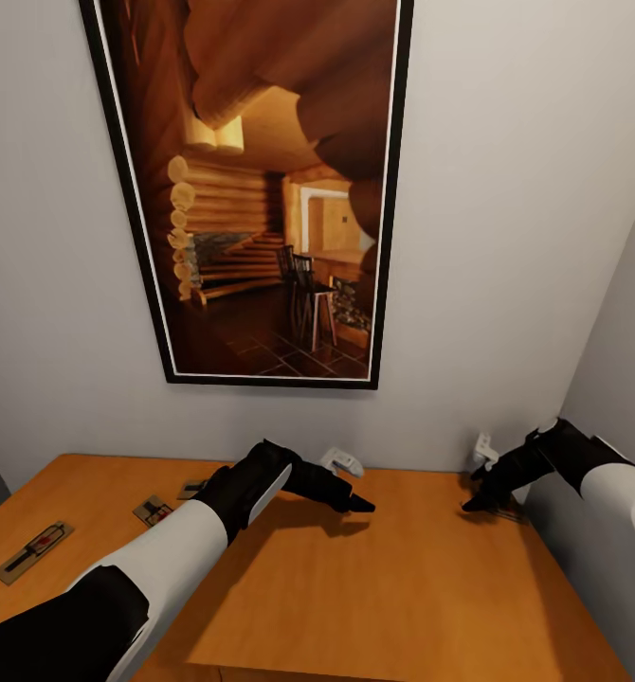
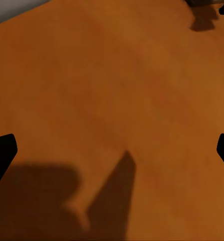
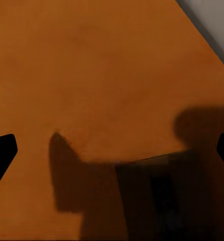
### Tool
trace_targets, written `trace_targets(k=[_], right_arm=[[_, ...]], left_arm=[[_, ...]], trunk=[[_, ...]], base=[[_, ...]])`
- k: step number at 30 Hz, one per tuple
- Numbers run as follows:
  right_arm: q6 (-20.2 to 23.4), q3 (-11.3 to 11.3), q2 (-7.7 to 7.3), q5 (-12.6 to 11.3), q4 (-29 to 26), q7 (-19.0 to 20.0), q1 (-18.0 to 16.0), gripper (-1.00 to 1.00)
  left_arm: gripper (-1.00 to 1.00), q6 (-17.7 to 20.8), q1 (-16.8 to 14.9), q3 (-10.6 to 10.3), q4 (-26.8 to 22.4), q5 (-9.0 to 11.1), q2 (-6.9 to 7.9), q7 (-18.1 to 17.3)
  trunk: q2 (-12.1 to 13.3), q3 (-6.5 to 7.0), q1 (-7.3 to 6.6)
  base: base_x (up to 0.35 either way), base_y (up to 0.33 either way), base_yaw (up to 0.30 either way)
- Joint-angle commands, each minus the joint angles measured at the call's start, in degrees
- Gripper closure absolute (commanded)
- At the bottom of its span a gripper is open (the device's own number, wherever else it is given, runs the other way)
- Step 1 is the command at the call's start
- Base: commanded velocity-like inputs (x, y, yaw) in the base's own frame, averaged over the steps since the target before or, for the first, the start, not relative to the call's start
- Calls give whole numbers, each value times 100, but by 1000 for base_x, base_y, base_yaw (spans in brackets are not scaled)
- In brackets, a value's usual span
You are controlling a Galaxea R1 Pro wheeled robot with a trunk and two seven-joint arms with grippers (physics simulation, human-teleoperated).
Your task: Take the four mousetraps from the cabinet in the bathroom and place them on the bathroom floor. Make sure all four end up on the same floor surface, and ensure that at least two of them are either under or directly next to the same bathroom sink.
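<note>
No mousetraps (image 1: 35,550) are on the floor yet: three lie at the cabinet's (image 1: 374,587) tabletop left side, possibly one under the right end effector (image 1: 479,504). Both end effectors, left (image 1: 355,504) too, hover spread wide, gripping nothing.

Orange-brown cabinet (image 1: 384,578) with smooth flat top before me, three small flat tan mousetraps with dark wire lying on its left part, one (image 1: 33,551) near the left edge, one (image 1: 154,511) further in, one (image 1: 193,489) half hidden behind my left arm, a fourth, shadowed, flat under my right pincer (image 3: 162,193).
</note>
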Motion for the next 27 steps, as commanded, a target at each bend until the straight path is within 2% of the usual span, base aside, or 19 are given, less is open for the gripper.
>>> trace_targets(k=[1,7,27], right_arm=[[60,17,-4,26,2,24,-2,-100],[60,17,-20,236,57,24,-2,-100],[69,24,-51,293,76,21,-2,-100]], left_arm=[[-100,47,-7,-13,5,51,0,11],[-100,43,-7,-13,16,49,0,18],[-100,25,-7,-13,24,49,0,26]], trunk=[[-5,-8,1],[-5,-8,1],[-5,-8,1]], base=[[0,0,0],[0,0,0],[0,0,0]])
